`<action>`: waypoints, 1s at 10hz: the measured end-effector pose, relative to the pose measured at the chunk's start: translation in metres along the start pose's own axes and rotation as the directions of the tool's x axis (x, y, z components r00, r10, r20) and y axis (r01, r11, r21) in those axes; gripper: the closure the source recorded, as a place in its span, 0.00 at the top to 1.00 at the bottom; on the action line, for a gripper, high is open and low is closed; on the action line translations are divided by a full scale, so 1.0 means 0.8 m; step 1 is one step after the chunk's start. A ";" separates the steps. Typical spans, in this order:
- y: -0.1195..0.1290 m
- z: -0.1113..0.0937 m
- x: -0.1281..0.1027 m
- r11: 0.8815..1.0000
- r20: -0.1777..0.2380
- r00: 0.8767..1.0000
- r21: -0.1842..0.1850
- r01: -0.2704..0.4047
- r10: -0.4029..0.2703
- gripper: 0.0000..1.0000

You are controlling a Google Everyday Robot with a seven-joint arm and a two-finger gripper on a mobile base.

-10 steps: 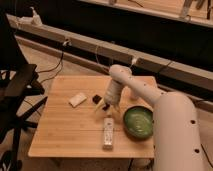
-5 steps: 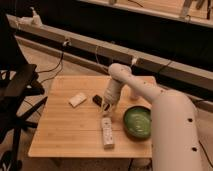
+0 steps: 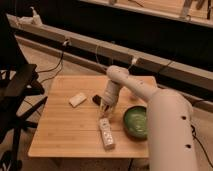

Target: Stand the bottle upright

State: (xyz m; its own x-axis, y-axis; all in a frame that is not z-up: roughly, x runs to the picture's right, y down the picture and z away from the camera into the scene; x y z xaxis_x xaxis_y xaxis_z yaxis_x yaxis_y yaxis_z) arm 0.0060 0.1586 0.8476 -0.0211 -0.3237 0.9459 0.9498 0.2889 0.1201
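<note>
Surface: light wooden table [image 3: 60, 135], smooth and rectangular, on a dim floor; dark rail with cables behind.
Landmark: green bowl [image 3: 136, 122], round and glossy.
Gripper [image 3: 105, 107]: white arm, low over the table just left of the bowl; its opening cannot be told, nor any contact.
Bottle [image 3: 105, 134]: slim, pale-labelled, lying flat left of the bowl.
Black block [image 3: 96, 99], pale object [image 3: 77, 99]: farther left of the bowl.

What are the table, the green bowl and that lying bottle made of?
Table: pale wood or bamboo, matte, with faint streaks like grain. Bowl: green with a slight sheen, maybe plastic or glazed ceramic. Bottle: seemingly clear plastic with a whitish label. The gripper is at the bottle's far end.
</note>
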 end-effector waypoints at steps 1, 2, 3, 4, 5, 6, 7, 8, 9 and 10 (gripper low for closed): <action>0.002 -0.006 -0.004 1.000 -0.002 1.000 -0.001 -0.002 0.002 0.57; -0.001 -0.011 -0.008 1.000 -0.015 1.000 -0.004 0.007 -0.007 0.65; -0.007 -0.017 -0.014 1.000 -0.031 0.999 -0.010 0.019 -0.020 0.75; -0.010 -0.019 -0.016 1.000 -0.044 0.999 -0.013 0.027 -0.027 0.79; -0.012 -0.022 -0.020 0.999 -0.054 0.998 -0.017 0.034 -0.035 0.80; -0.014 -0.023 -0.021 0.999 -0.059 0.997 -0.019 0.038 -0.039 0.80; -0.015 -0.022 -0.021 0.999 -0.059 0.997 -0.020 0.042 -0.043 0.80; -0.017 -0.018 -0.020 0.999 -0.051 0.998 -0.019 0.048 -0.049 0.80; -0.019 -0.008 -0.016 0.998 -0.027 0.998 -0.020 0.057 -0.058 0.80; -0.021 0.001 -0.012 0.998 -0.009 0.998 -0.022 0.063 -0.063 0.80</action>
State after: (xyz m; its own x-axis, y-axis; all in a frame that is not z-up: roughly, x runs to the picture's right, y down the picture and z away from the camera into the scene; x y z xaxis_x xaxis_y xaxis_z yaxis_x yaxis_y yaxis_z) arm -0.0103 0.1575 0.8367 -0.0785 -0.3491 0.9338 0.9532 0.2480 0.1729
